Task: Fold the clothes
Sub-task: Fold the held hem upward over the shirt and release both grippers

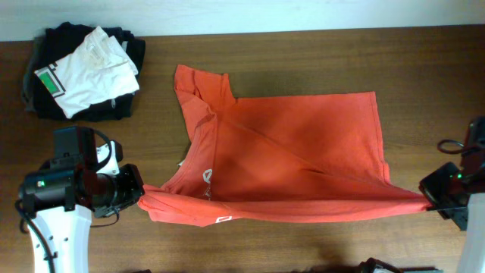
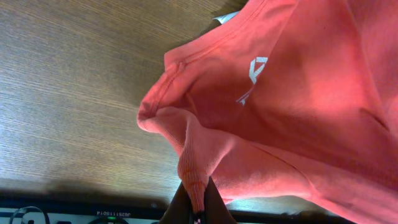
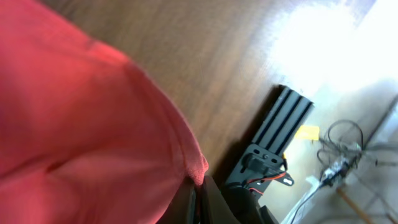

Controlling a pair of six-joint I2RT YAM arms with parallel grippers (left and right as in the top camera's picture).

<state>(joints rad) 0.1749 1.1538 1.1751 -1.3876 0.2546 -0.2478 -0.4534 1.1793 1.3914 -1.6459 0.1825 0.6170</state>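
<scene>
Stack at far left rear: white garment (image 1: pixel 87 68) with green patch on top of folded black garments (image 1: pixel 45 98). Left tool (image 1: pixel 141 196) at front left is pressed together, pinching a bunched edge of the red-orange T-shirt (image 1: pixel 295 144); the left wrist view shows fabric coming up from between its fingers. T-shirt lies mid wooden surface (image 1: pixel 303 57), one sleeve pointing to the rear at left, white lettering (image 2: pixel 252 78) partly visible. Front edge is folded over and pulled taut in a line between both tools. Right tool (image 1: pixel 427 202) at far right is likewise clamped on the shirt's corner.
</scene>
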